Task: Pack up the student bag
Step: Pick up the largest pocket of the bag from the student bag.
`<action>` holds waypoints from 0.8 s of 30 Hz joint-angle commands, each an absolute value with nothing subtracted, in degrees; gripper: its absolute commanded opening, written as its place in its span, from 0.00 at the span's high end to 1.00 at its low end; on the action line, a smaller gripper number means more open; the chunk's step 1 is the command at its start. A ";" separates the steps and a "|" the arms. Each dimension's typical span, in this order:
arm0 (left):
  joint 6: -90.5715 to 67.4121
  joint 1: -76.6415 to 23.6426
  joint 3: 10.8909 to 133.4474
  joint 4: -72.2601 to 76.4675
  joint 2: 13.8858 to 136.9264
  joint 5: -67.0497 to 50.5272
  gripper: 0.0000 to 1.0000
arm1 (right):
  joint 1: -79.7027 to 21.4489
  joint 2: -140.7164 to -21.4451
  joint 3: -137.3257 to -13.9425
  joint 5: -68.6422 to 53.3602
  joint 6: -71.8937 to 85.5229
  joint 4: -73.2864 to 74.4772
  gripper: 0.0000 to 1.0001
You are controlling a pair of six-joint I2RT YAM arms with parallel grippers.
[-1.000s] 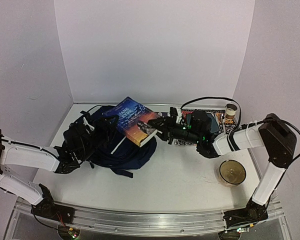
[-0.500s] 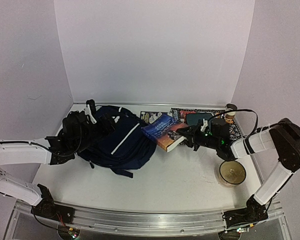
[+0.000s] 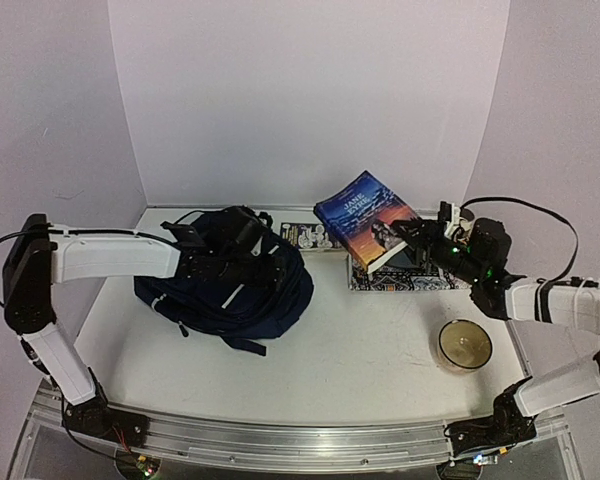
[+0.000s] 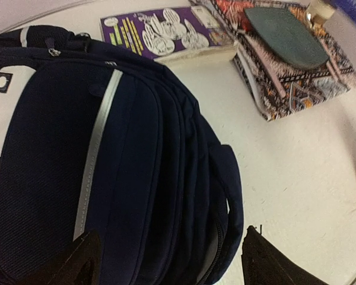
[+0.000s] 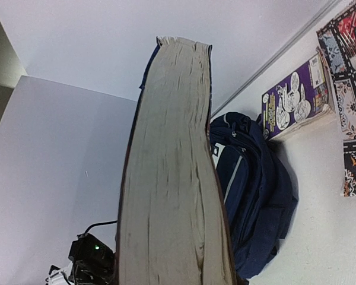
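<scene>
The student bag (image 3: 230, 290) is a dark navy backpack with a white stripe, lying flat at left centre. My left gripper (image 3: 263, 265) hovers over its right end, open. In the left wrist view the fingertips (image 4: 77, 261) straddle the bag (image 4: 107, 148) near its top handle with nothing gripped. My right gripper (image 3: 412, 236) is shut on a thick Jane Eyre book (image 3: 368, 215), held tilted up in the air to the right of the bag. The book's page edge (image 5: 172, 166) fills the right wrist view and hides the fingers.
A purple-covered book (image 3: 310, 235) lies behind the bag. A patterned mat (image 3: 400, 277) with a dark teal pouch (image 4: 285, 35) on it lies under the raised book. A round bowl (image 3: 465, 345) stands at the right front. White walls close off the back and sides.
My left arm swung from the bag's left side to over its right end, and its jaws opened wide. My right arm drew the book away from the bag, dipped, then lifted it at the right.
</scene>
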State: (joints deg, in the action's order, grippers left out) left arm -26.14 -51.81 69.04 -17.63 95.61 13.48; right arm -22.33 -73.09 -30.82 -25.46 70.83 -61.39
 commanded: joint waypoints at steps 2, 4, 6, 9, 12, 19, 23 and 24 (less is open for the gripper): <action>-20.64 -53.56 77.37 -29.80 103.10 19.18 0.19 | -22.50 -66.09 -35.84 -26.56 64.78 -66.61 1.00; -20.09 -53.65 79.10 -32.20 105.54 20.65 0.25 | -22.48 -65.44 -35.51 -26.46 64.48 -65.74 1.00; -19.36 -53.68 80.33 -33.29 107.17 21.12 0.30 | -22.50 -65.03 -35.00 -26.41 64.38 -65.24 1.00; -18.45 -53.83 81.55 -33.49 108.51 19.60 0.36 | -22.47 -64.85 -34.38 -26.20 64.51 -65.06 1.00; -18.16 -54.04 83.18 -33.62 110.26 17.83 0.38 | -22.45 -65.21 -34.43 -26.25 64.51 -64.95 1.00; -18.93 -54.12 84.25 -34.54 115.51 17.77 0.29 | -22.47 -67.04 -35.27 -27.32 64.49 -64.95 1.00; -20.44 -54.05 84.29 -36.04 118.92 22.50 0.29 | -22.45 -67.73 -35.56 -28.29 64.36 -64.95 1.00; -20.83 -54.05 84.29 -36.45 119.49 24.26 0.31 | -22.49 -67.83 -35.54 -28.55 64.34 -64.99 1.00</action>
State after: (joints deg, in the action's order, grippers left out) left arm -19.53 -53.95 83.06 -33.06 116.18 19.14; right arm -22.26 -69.19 -31.00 -25.82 65.73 -51.18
